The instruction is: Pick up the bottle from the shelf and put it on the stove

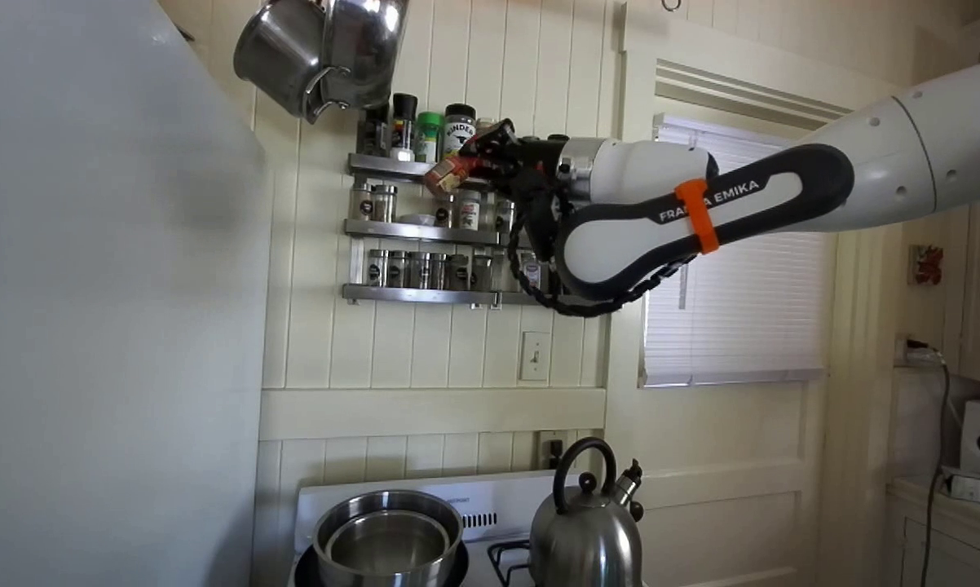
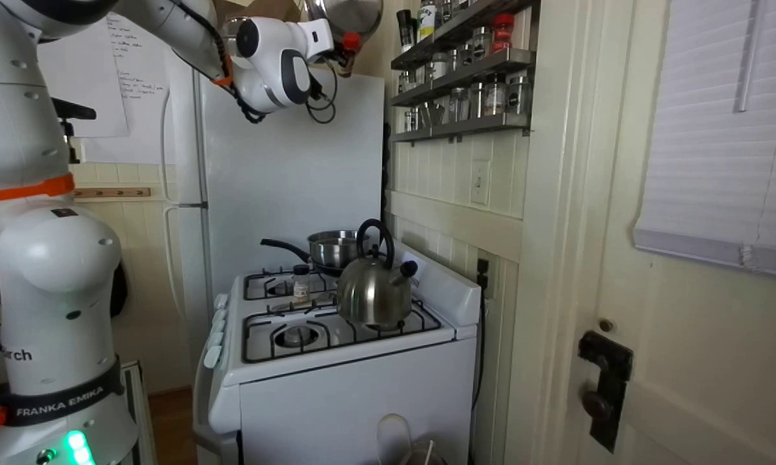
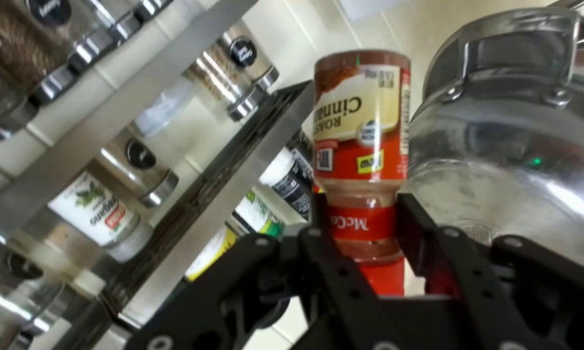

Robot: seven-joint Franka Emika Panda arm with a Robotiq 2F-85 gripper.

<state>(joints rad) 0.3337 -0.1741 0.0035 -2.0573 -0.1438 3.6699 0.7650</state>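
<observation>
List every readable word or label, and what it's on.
"Cinna": bottle
"ROAST": bottle
"New": bottle
"McCo": bottle
"KINDER": black-capped jar
"regano": white-labelled jar
"FRANKA EMIKA": base
"FRA…A EMIKA": arm
"arch": arm
Too small or blurred: other jar labels, finer bottle print, stove print, paper handwriting.

The red bottle point(image 3: 360, 160) reads "ROAST", "Cinna" and "McCo". A jar point(image 1: 460, 132) on the far shelf point(image 1: 425, 233) reads "KINDER", the arm point(image 2: 59, 271) "FRANKA EMIKA".
</observation>
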